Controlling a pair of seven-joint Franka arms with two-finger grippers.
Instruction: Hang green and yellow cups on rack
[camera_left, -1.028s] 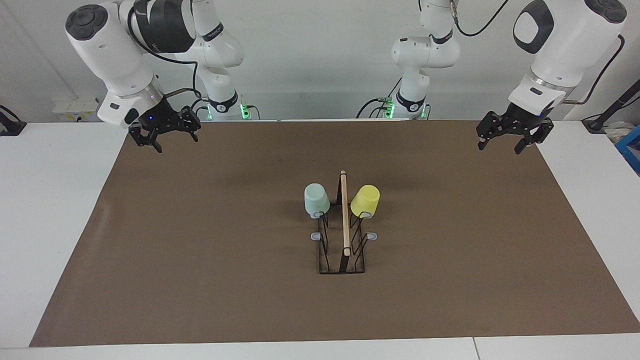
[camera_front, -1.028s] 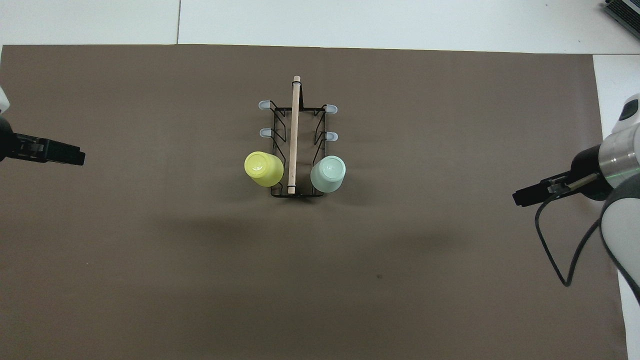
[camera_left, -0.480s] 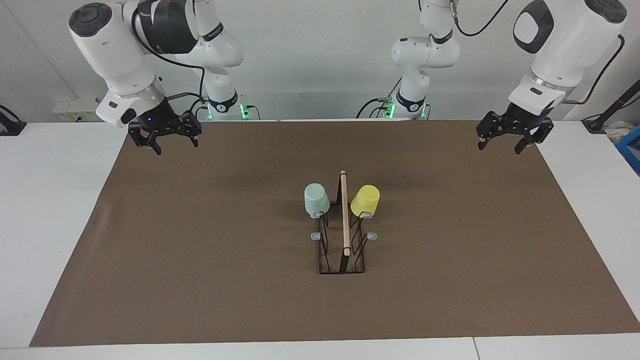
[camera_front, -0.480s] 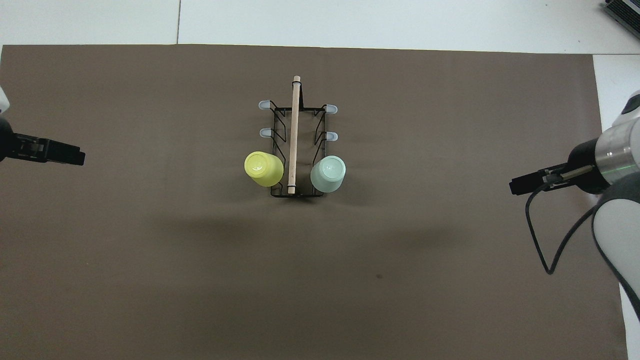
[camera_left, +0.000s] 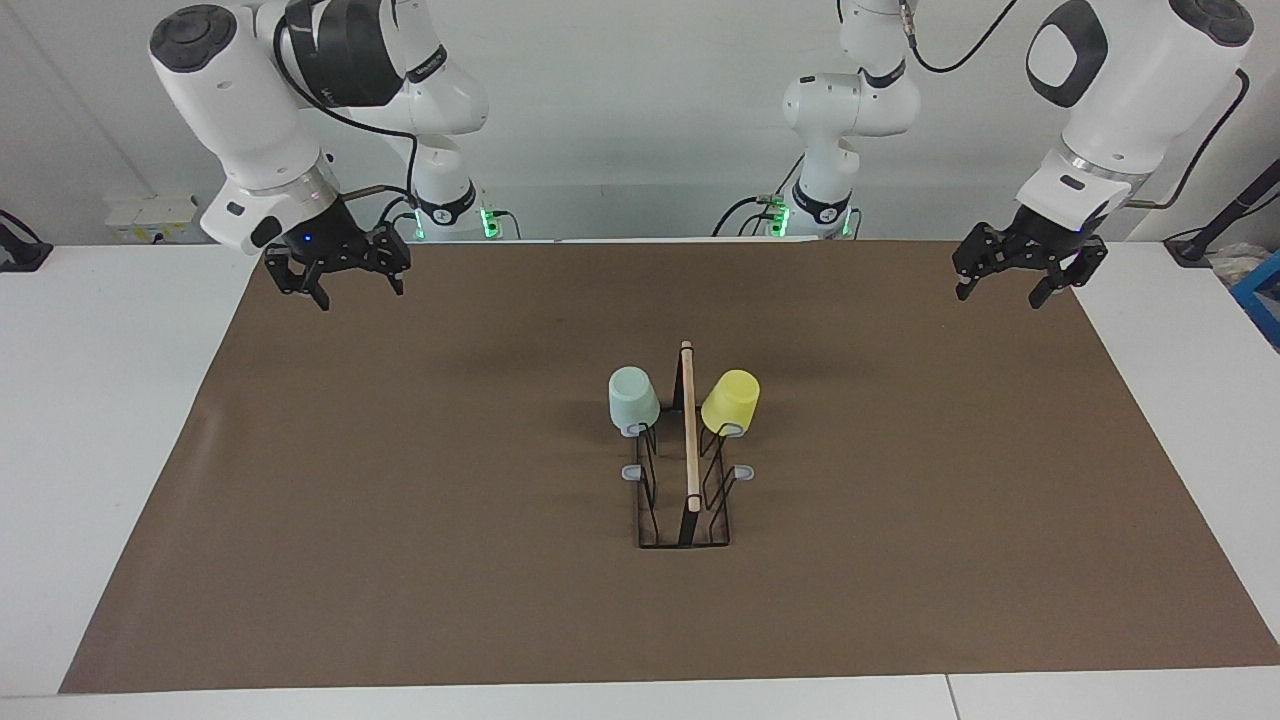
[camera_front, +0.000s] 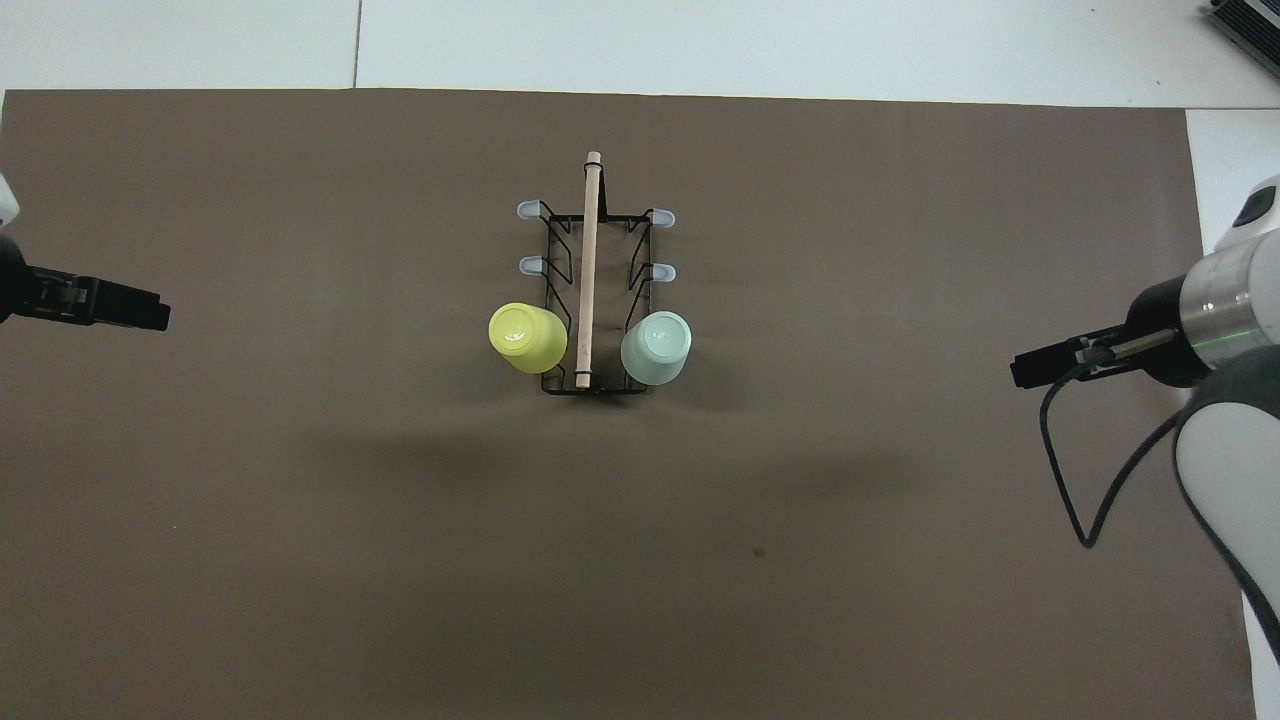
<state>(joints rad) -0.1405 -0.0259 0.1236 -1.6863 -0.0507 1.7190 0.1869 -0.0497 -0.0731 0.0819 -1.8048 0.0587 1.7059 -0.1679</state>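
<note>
Rack (camera_left: 684, 470): black wire frame with a wooden rod along its top, stood near the middle of the brown mat (camera_left: 400, 500) on the table (camera_left: 100, 400), rod running from the robots' edge toward the table's outer edge.

Green cup (camera_left: 633, 399): mouth down on the rack's prong nearest the robots, on the side toward the right arm's end.

Yellow cup (camera_left: 730, 401): mouth down on the matching prong toward the left arm's end. Both cups and the rack lay as they had a second earlier.

Right gripper (camera_left: 337, 285): raised over the mat's side, about midway along it, fingers released and holding nothing; it had shifted slightly inward since a second before.

Left gripper (camera_left: 1016, 279): raised over the mat's opposite side, about midway along it, fingers released, empty, unmoved.

Overhead, both arms were cut off by the frame's sides, showing each gripper edge-on only.
</note>
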